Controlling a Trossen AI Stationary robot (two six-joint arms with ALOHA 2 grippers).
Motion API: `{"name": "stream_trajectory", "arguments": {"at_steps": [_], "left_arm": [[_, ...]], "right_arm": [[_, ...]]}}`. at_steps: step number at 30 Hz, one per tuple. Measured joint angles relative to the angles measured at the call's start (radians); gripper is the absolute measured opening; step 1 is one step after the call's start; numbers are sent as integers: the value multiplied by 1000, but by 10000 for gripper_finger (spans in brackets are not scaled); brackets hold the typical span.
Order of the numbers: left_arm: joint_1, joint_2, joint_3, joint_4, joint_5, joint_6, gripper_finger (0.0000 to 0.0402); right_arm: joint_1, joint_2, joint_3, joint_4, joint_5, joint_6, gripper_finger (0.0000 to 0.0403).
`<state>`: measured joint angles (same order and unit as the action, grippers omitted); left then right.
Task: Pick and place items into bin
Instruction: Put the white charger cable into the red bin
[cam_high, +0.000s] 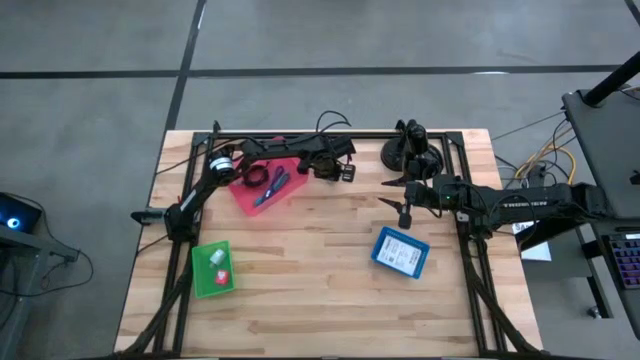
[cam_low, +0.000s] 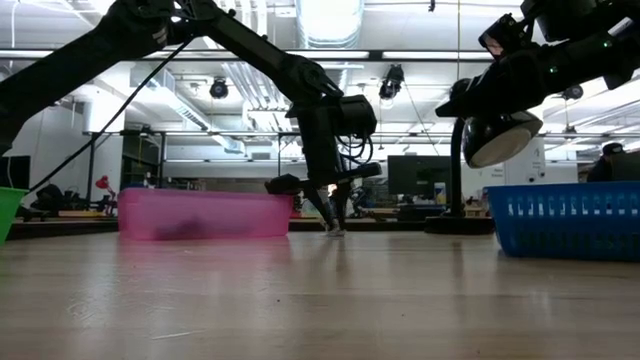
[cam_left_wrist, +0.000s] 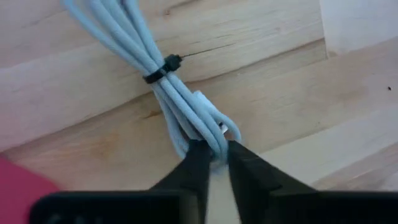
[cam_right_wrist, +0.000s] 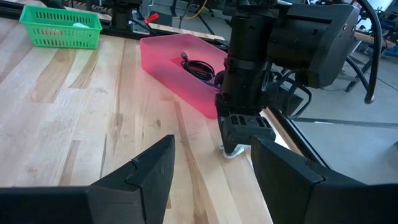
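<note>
A pale bundled cable (cam_left_wrist: 163, 81), bound by a black tie (cam_left_wrist: 160, 68), lies on the wooden table just beside the pink bin (cam_high: 262, 190). My left gripper (cam_left_wrist: 214, 155) stands over it near the table's far edge (cam_high: 333, 168), pointing down, and is shut on it. The pink bin holds a black coiled cable (cam_right_wrist: 200, 67) and thin purple and blue sticks (cam_high: 272, 187). My right gripper (cam_right_wrist: 211, 142) is open and hovers right of the left one (cam_high: 400, 203), touching nothing. My left gripper pinches the cable bundle's looped end (cam_left_wrist: 219, 132) between its two fingertips (cam_left_wrist: 198, 163), coming from above and pointing down (cam_low: 331, 222). The fingers lie roughly in line with the bundle. The rest of the bundle stretches away flat on the table.
A green bin (cam_high: 213, 268) with small red and white pieces sits near the table's left near corner, and a blue bin (cam_high: 401, 251) sits below the right gripper. The black desk lamp stands at the far edge. Open wood lies between the bins.
</note>
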<state>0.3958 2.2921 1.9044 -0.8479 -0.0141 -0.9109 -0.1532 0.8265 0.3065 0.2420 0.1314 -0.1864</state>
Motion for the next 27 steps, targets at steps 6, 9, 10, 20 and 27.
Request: {"name": "stream_trajectory", "arguments": {"at_steps": [6, 9, 10, 20, 27], "left_arm": [[1, 0, 0, -2, 14, 31, 13], [1, 0, 0, -5, 32, 52, 9], [-1, 0, 0, -7, 39, 59, 7], [-7, -52, 0, -4, 86, 106, 4], [-19, -99, 0, -13, 83, 124, 3]], "right_arm": [[0, 0, 0, 0, 0, 0, 199], [0, 0, 0, 0, 0, 0, 199], [0, 0, 0, -1, 0, 0, 199], [0, 0, 0, -2, 0, -1, 199], [0, 0, 0, -3, 0, -1, 199]]}}
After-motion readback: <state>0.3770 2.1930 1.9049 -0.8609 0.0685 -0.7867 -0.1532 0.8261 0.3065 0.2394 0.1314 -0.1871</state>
